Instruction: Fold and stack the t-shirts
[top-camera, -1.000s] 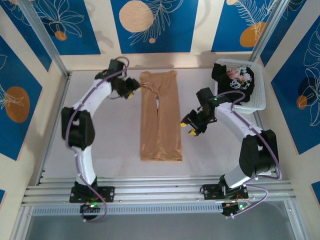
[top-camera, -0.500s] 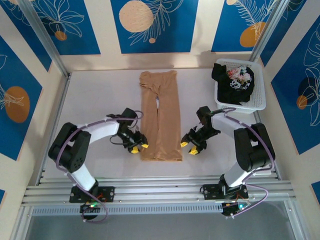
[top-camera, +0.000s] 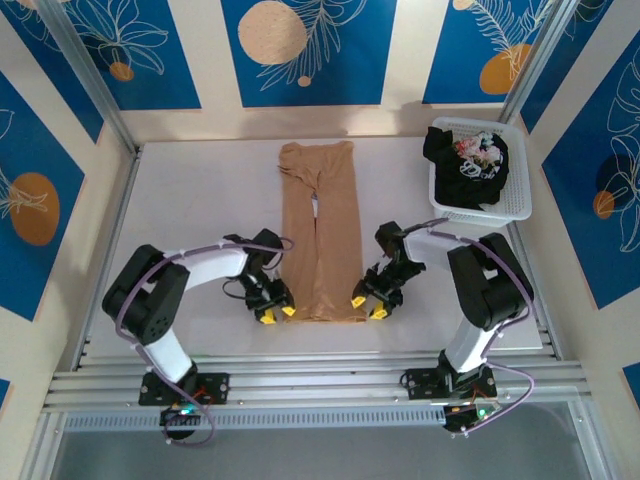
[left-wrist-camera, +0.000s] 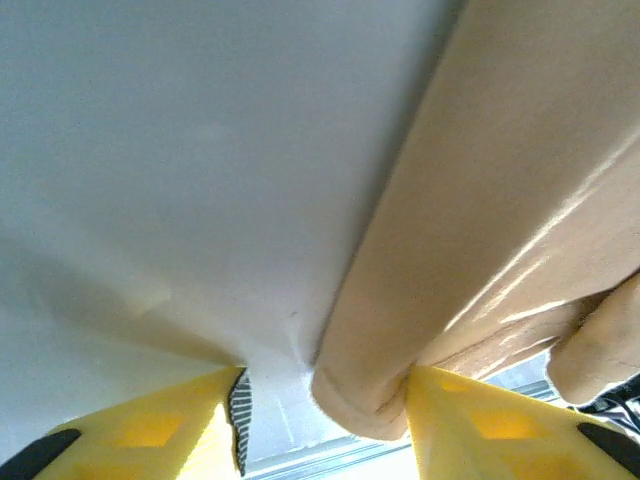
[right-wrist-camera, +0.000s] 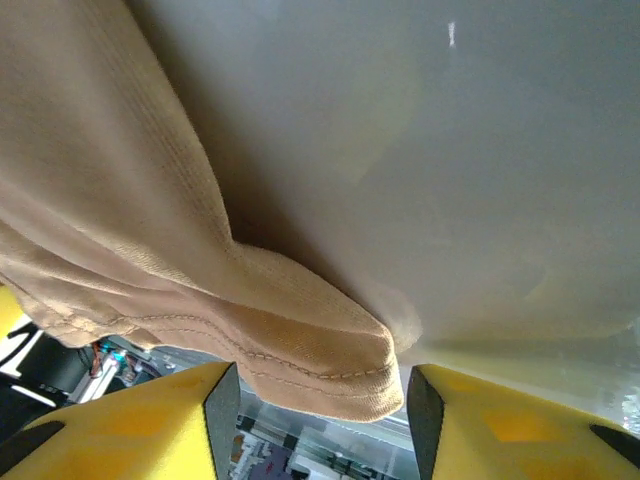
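Tan t-shirt (top-camera: 320, 240) lies on the table (top-camera: 190, 220) as a long narrow strip, already folded lengthwise, running from the far side toward the arm bases in the top view. Change over the last second: the left gripper (top-camera: 273, 316) has come down from the far collar end and the right gripper (top-camera: 366, 306) from mid-length. Both now sit at the strip's near end, one at each corner. We judge this to be the set-up for the crosswise fold, near end carried toward the far end; the lengthwise folding looks done. The black t-shirt (top-camera: 470, 165) sits bunched in the basket (top-camera: 515, 208) at far right, unfolded, so stacking is well off. Its white-pink print is too small for us to read, and the tan cloth shows no logo or writing. Left wrist view: the tan t-shirt (left-wrist-camera: 500, 200) ends in a rounded corner between the yellow fingers (left-wrist-camera: 150, 435) of the left gripper (left-wrist-camera: 325, 420). The jaws stand wide, one finger against the cloth, the other with bare table (left-wrist-camera: 200, 150) between it and the corner, nothing pinched. Right wrist view: the tan t-shirt (right-wrist-camera: 330, 370) shows its stitched hem between the fingers (right-wrist-camera: 500, 425) of the right gripper (right-wrist-camera: 320, 400), jaws likewise wide, straddling the cloth without clamping it. We find no legible label in either wrist view.
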